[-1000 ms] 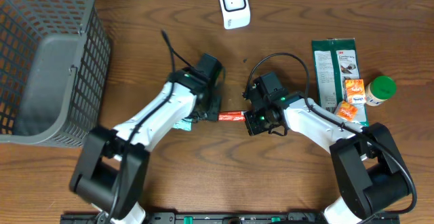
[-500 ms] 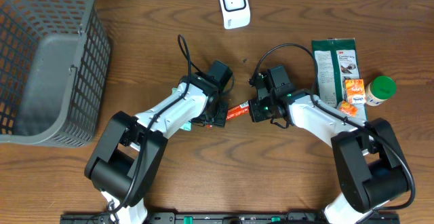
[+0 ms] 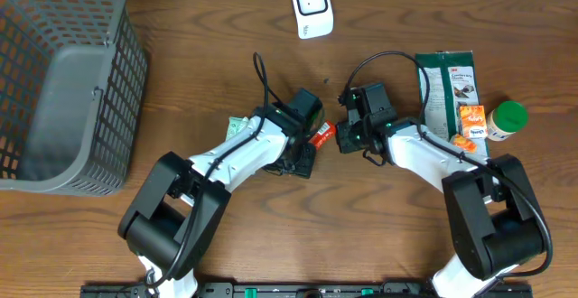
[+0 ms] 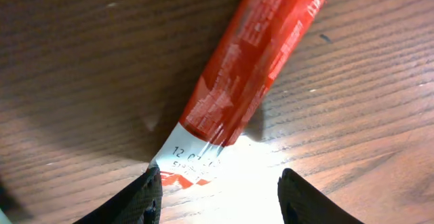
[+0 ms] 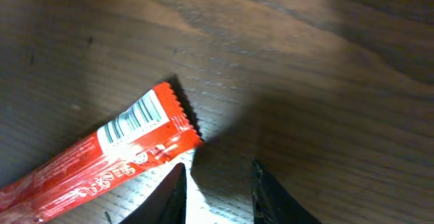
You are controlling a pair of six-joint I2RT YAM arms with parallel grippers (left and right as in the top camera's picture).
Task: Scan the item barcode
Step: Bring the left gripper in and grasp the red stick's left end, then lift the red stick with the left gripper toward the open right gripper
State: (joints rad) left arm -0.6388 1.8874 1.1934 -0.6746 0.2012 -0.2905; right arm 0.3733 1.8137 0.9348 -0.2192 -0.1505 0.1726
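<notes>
A: Change over the last second: the right pincer (image 5: 217, 183) was clamped on the red foil snack bar wrapper (image 3: 322, 135) and has let go. Its fingers now stand narrowly apart with bare wood between them. The crimped end with the printed barcode (image 5: 133, 120) lies just outside that gap.

B: And the left pincer (image 4: 220, 190)?

A: Jaws roughly half apart. The wrapper's white end sits against one finger (image 4: 146, 197), and the rest of the gap shows wood. Whether that end is pinched, I cannot tell.

B: Where's the bar relative to the white barcode scanner (image 3: 312, 7)?

A: On the robot's side of the scanner, almost straight out from it and still well apart. It has crept closer to the scanner through the last second as the right arm carried it that way.

B: Meaning for the task?

A: Reads as a hand-over, right to left. The barcode end is exposed and points away from the left wrist. It is not yet at the scanner, so the scan itself remains to do.

B: Arm pose?

A: Both forearms angle inward over the wooden bench (image 3: 226, 27). The wrists face each other across the bar, on the robot's side of the scanner, the left one low and close over the wrapper.
</notes>
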